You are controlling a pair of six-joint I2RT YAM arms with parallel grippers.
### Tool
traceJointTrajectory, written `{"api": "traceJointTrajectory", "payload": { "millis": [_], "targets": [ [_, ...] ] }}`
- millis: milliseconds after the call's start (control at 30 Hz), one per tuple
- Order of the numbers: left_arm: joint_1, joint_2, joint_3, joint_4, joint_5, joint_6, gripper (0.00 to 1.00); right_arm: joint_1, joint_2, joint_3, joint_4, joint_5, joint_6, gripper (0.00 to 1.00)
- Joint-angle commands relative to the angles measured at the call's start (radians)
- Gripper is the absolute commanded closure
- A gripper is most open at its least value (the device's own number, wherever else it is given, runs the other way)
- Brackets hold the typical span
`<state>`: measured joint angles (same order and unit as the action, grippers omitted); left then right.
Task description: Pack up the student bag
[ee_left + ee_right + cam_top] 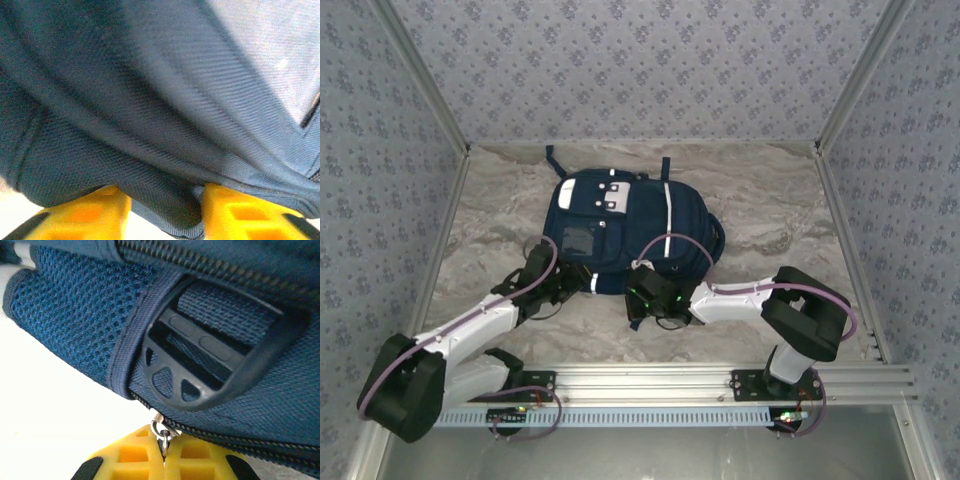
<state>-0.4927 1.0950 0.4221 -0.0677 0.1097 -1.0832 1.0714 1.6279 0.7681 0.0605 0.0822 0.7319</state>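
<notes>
Low down, left hand (167,212) and right hand (164,450) pinch the student bag (620,225).

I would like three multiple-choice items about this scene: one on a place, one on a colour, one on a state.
1. Where does the student bag lie? A in the middle of the table; B on the metal rail; C against the right wall.
2. What colour are the fingers of the right end effector? A red; B yellow; C green.
3. The right end effector is: A wide open; B shut on the zipper pull; C holding a book.
Answers: A, bare table surrounds it; B, the right wrist view shows yellow; B, the fingers pinch that pull.
</notes>
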Motion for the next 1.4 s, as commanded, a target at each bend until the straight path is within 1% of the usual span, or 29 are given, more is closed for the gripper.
{"api": "traceJointTrajectory", "payload": {
  "millis": [0,67,167,300,467,600,767,833,867,933,1000,1100,1233,1300,1367],
  "targets": [
    [0.004,0.048,0.001,0.042,-0.126,0.036,0.77,-0.006,-0.041,-0.014,-0.081,0.037,-0.011,1.00],
    [0.006,0.080,0.001,0.041,-0.156,0.040,0.84,-0.010,-0.056,-0.021,-0.123,0.063,-0.008,1.00],
    [0.007,0.124,0.007,0.040,-0.183,0.053,0.86,-0.015,-0.066,-0.026,-0.172,0.080,-0.013,1.00],
    [0.022,0.170,0.018,0.041,-0.185,0.068,0.86,-0.022,-0.069,-0.023,-0.251,0.112,-0.026,1.00],
    [0.047,0.185,0.032,0.037,-0.187,0.083,0.87,-0.034,-0.104,-0.041,-0.331,0.177,-0.037,1.00],
    [0.072,0.208,0.063,0.013,-0.183,0.105,0.87,-0.067,-0.166,-0.089,-0.331,0.175,-0.038,1.00],
    [0.110,0.263,0.103,0.001,-0.167,0.121,0.86,-0.120,-0.219,-0.125,-0.357,0.140,-0.052,1.00],
    [0.129,0.270,0.119,-0.007,-0.169,0.126,0.85,-0.131,-0.231,-0.125,-0.394,0.167,-0.051,1.00],
    [0.138,0.269,0.128,-0.008,-0.171,0.127,0.83,-0.135,-0.238,-0.128,-0.404,0.181,-0.048,1.00],
    [0.153,0.262,0.146,-0.022,-0.161,0.128,0.72,-0.137,-0.258,-0.147,-0.364,0.155,-0.049,1.00],
    [0.152,0.228,0.166,-0.048,-0.127,0.131,0.59,-0.128,-0.271,-0.165,-0.266,0.088,-0.066,1.00],
    [0.131,0.131,0.161,-0.108,-0.077,0.100,0.45,-0.092,-0.261,-0.167,-0.145,0.010,-0.050,1.00],
    [0.059,-0.056,0.095,-0.184,-0.074,0.000,0.36,-0.049,-0.193,-0.136,-0.015,-0.043,-0.010,1.00],
    [0.016,-0.149,0.044,-0.191,-0.083,-0.068,0.33,-0.026,-0.135,-0.096,0.029,-0.062,-0.006,1.00],
    [-0.005,-0.210,-0.001,-0.179,-0.084,-0.130,0.31,-0.002,-0.078,-0.039,0.040,-0.073,-0.015,1.00]
  ]
}}
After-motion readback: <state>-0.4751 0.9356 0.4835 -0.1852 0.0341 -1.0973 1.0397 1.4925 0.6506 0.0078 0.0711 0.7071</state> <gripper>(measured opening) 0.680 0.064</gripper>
